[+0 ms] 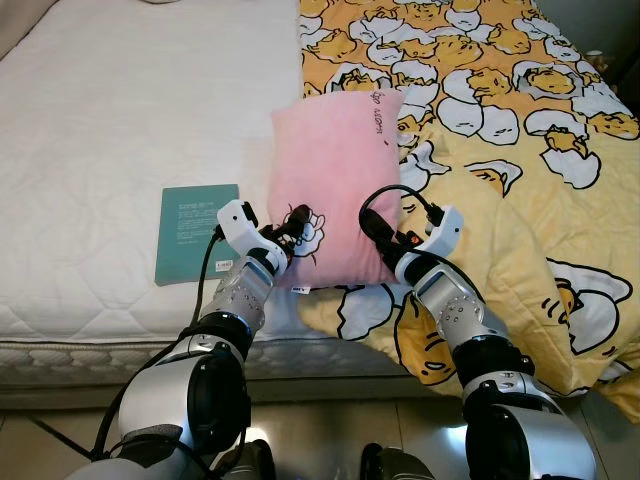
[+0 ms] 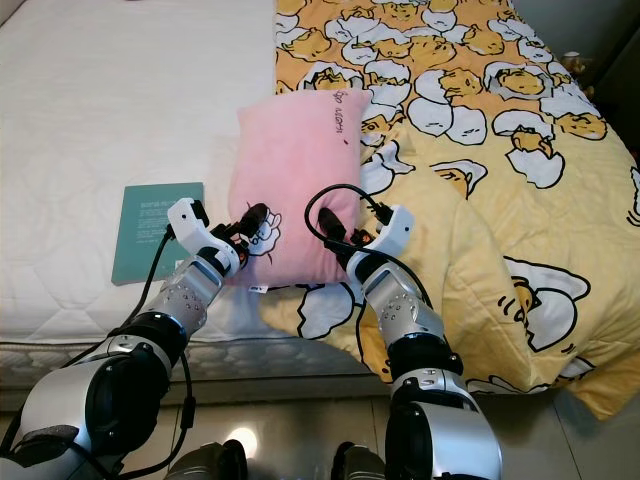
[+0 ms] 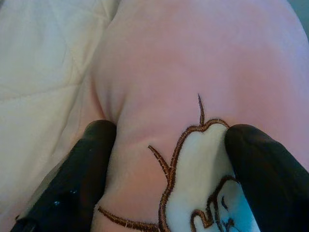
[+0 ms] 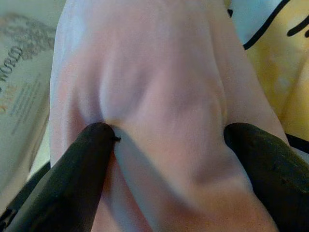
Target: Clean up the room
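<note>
Left gripper (image 1: 292, 226): black fingers pressed into the near left corner of the soft pink rectangular plush pillow (image 1: 335, 180), pinching a fold of fabric beside its embroidered white-and-brown motif (image 3: 203, 179); the left wrist view shows one finger on each side of that bunched plush.

Right gripper (image 1: 375, 228): fingers clamped on the pillow's near right edge, the fabric puckered between them in the right wrist view.

Grip logic: a hold at each near corner probably lets the two arms lift the limp cushion evenly, so it neither sags to one side nor slips free.

Pillow position: lying lengthwise at the near edge of the bed, its left part on the white quilted mattress (image 1: 120, 130) and its right part on the yellow duvet printed with egg-shell cartoon characters (image 1: 500, 140), straddling the line where they meet.

Step in hand: judged to be the pick-up of the pillow, with carrying it to its proper spot at the head of the bed to follow.

Neighbours: a thin teal paperback book (image 1: 196, 232) lies flat on the mattress just beside the left forearm, apart from the pillow; the duvet is rumpled and hangs over the bed's near edge toward the tiled floor (image 1: 330, 440).

Obstacles: the book sits close to the left arm's sweep and could be nudged; the pillow's right edge rests on duvet folds, which may drag along as it rises.
</note>
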`<state>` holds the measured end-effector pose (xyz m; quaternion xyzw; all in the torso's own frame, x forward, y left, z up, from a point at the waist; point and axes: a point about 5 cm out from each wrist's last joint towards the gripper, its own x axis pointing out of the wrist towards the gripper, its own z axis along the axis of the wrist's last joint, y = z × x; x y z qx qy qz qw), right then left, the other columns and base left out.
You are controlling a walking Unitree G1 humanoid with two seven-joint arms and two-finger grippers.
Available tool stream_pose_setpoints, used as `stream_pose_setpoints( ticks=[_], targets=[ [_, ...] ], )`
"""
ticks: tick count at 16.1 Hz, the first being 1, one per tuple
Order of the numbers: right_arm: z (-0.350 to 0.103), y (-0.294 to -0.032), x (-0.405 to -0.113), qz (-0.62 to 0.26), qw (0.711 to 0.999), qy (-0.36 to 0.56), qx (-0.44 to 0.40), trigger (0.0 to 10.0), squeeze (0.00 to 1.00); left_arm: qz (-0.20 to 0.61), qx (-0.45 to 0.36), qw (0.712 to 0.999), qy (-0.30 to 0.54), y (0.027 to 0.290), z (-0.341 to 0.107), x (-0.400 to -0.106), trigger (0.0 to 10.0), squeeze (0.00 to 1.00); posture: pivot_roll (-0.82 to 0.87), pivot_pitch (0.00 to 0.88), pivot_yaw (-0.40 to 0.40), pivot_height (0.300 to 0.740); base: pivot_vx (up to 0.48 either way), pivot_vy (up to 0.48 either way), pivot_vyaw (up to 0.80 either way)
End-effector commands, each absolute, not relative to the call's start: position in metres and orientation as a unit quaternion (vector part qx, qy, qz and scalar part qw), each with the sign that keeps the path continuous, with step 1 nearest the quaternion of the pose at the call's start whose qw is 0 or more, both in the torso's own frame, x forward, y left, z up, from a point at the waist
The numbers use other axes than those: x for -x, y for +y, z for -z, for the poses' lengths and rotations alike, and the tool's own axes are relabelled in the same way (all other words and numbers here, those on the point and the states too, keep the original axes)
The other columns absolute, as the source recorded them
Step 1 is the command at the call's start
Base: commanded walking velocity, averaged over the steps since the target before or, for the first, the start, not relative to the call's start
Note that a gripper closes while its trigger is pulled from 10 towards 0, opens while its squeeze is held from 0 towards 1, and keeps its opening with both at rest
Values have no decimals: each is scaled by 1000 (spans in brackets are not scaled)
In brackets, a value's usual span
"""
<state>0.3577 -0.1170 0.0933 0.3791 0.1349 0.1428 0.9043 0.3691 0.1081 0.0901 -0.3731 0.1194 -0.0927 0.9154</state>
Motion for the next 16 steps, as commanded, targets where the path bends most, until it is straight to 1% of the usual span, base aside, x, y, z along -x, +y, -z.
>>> stream_pose_setpoints(
  ticks=[1,4,5,8,9,11,15,16],
  targets=[
    [-94,-112,-359,-147,893,138,-403,0,204,96,397,900,155,100,-74,-359,0,0,-148,175,20,740,0,0,0],
    [-97,-118,-358,-144,885,121,-426,0,200,101,423,887,156,97,-70,-356,0,0,-147,176,25,740,0,0,0],
    [-94,-123,-354,-138,884,118,-431,0,204,116,436,880,151,94,-72,-356,0,0,-149,177,37,740,0,0,0],
    [-79,-127,-344,-123,890,128,-419,0,212,168,425,875,157,80,-73,-353,0,0,-153,175,52,740,0,0,0],
    [-76,-125,-342,-125,897,132,-403,0,208,183,410,879,160,76,-73,-352,0,0,-152,172,57,740,0,0,0],
    [-77,-123,-342,-130,900,131,-396,0,212,199,399,881,160,74,-72,-350,0,0,-152,163,60,740,0,0,0],
    [-76,-118,-338,-144,905,133,-377,0,208,199,391,884,162,81,-69,-349,0,0,-142,140,55,740,0,0,0],
    [-70,-120,-336,-131,917,142,-348,0,212,185,404,882,156,87,-67,-348,0,0,-143,145,51,740,0,0,0]
  ],
)
